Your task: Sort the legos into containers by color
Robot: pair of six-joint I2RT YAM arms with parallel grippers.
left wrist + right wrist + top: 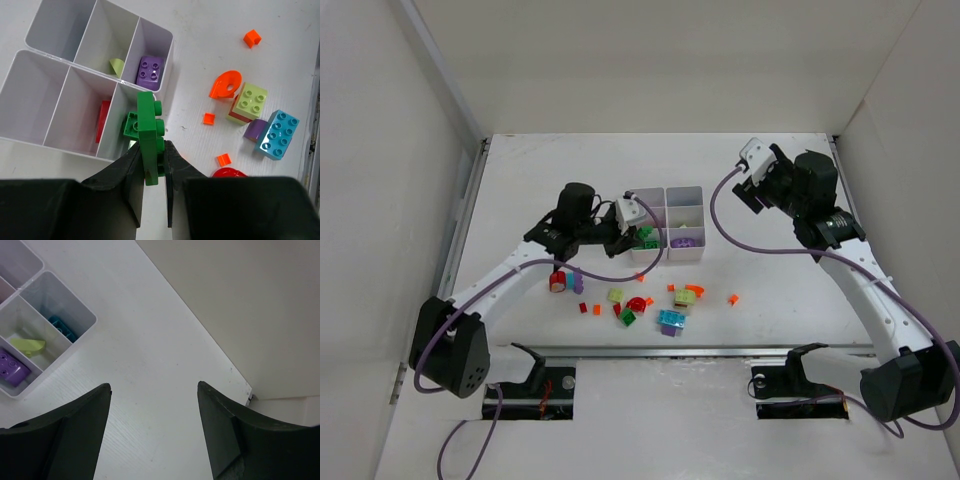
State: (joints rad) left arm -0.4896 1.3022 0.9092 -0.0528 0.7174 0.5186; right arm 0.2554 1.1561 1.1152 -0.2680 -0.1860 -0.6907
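Observation:
The white six-compartment tray (pixel 685 190) stands mid-table. My left gripper (pixel 152 150) is shut on a green brick (pixel 149 131), held upright just above the tray's near corner compartment, where another green brick (pixel 130 125) lies. Other compartments hold a purple brick (pixel 150 70), a yellow-green bit (pixel 116 65) and a red piece (pixel 103 120). In the right wrist view the tray (pixel 75 342) also shows a cyan brick (pixel 62 326). My right gripper (pixel 154 387) is open and empty, raised over bare table at the right of the tray (pixel 752 172).
Loose legos lie in front of the tray: a cyan brick (pixel 277 134), a yellow-green brick (pixel 252 101), an orange curved piece (pixel 226 84), small orange bits (pixel 252 37), a red-and-purple cluster (pixel 560 280), an orange bit (pixel 733 298). White walls close the sides and back.

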